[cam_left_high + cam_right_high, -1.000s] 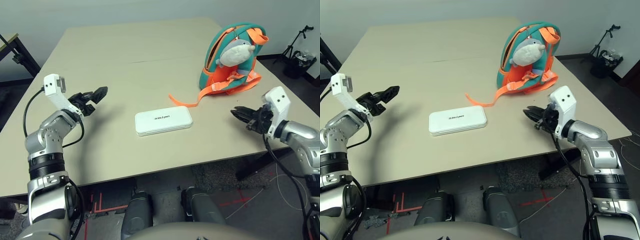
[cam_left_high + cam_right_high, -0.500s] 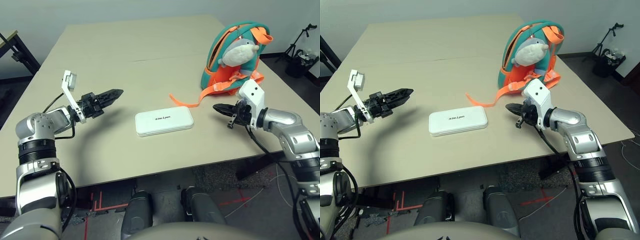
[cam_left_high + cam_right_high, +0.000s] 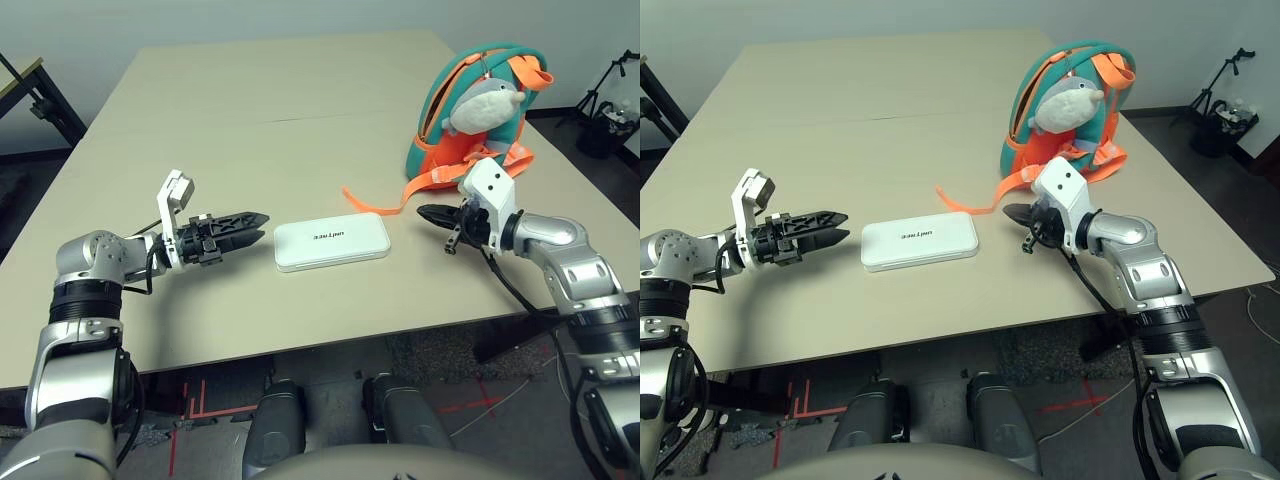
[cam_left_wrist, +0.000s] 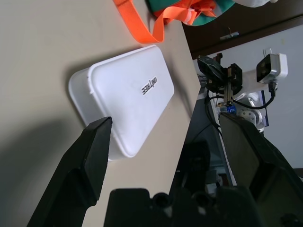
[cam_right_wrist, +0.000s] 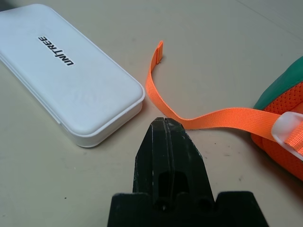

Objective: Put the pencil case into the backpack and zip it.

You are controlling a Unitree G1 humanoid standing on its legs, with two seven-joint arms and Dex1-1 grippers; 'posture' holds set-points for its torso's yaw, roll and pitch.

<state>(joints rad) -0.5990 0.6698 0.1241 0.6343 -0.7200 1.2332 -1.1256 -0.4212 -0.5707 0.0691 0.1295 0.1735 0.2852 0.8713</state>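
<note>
As both arms close in from either side, the left gripper (image 3: 250,219), jaws spread wide, has dropped and swung level to face one short end of the pencil case (image 3: 332,241), while the right gripper (image 3: 432,214), pinched shut and empty, has slid inward to hover off the other end. The white case lies flat near the front of the beige table (image 3: 250,110), untouched, so a pickup looks imminent. Upright beyond it stands the backpack (image 3: 470,110), its orange strap (image 3: 375,203) trailing toward the case. Dark flooring and a black stand (image 3: 607,80) edge the room.
</note>
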